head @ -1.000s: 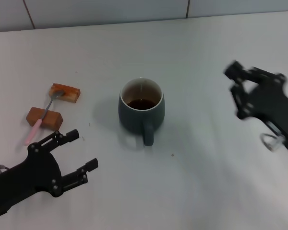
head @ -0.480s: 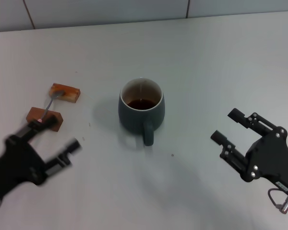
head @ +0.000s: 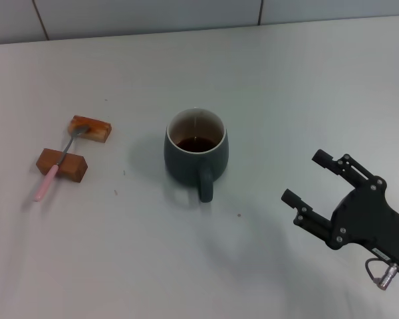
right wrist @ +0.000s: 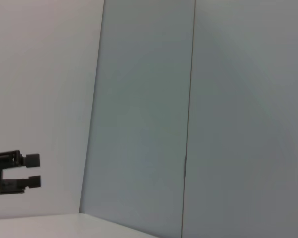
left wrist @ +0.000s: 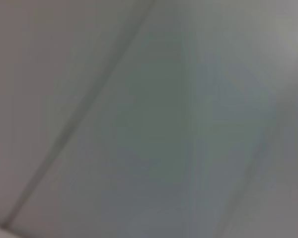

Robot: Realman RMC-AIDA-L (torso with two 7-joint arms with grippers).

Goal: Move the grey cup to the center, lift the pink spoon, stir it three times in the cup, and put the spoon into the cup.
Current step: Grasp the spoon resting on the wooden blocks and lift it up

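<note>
The grey cup (head: 194, 158) stands upright mid-table, handle toward me, with brown liquid inside. The pink spoon (head: 46, 181) lies at the left across two brown blocks, its bowl on the farther block (head: 90, 128) and its handle over the nearer block (head: 62, 164). My right gripper (head: 304, 177) is open and empty at the lower right, apart from the cup. My left gripper has left the head view; only a dark sliver shows at the left edge. It shows far off in the right wrist view (right wrist: 34, 171), fingers apart and empty.
The white table (head: 286, 86) ends at a tiled wall (head: 153, 13) at the back. The left wrist view shows only blurred pale wall.
My left gripper swept from the lower left up and out of the head view. My right gripper came down from the upper right to the lower right. Cup and spoon have not moved.
</note>
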